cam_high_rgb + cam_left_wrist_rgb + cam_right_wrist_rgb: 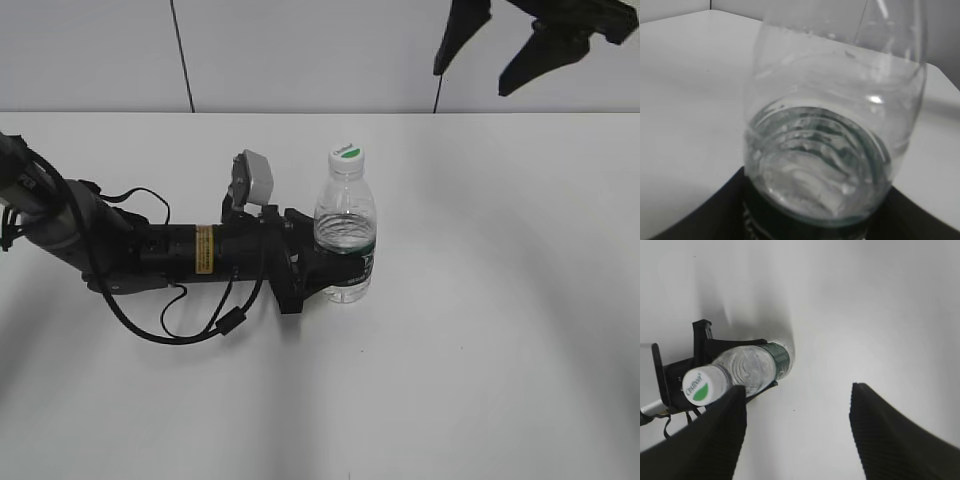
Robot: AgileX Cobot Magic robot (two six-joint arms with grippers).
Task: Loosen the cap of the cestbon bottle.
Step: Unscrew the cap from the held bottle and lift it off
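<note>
Clear cestbon bottle (345,235), part-filled with water, cap (347,155) on.

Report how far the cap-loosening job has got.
Done: the left gripper is shut around the cestbon bottle at its green label, holding it upright on the table. In hand: the right gripper hangs open, high and off to the right of the cap. Left: lower onto the cap, grip it, twist. The cap looks fully seated.

Clear cestbon bottle (346,232) upright on the table, white cap (346,155) on
</note>
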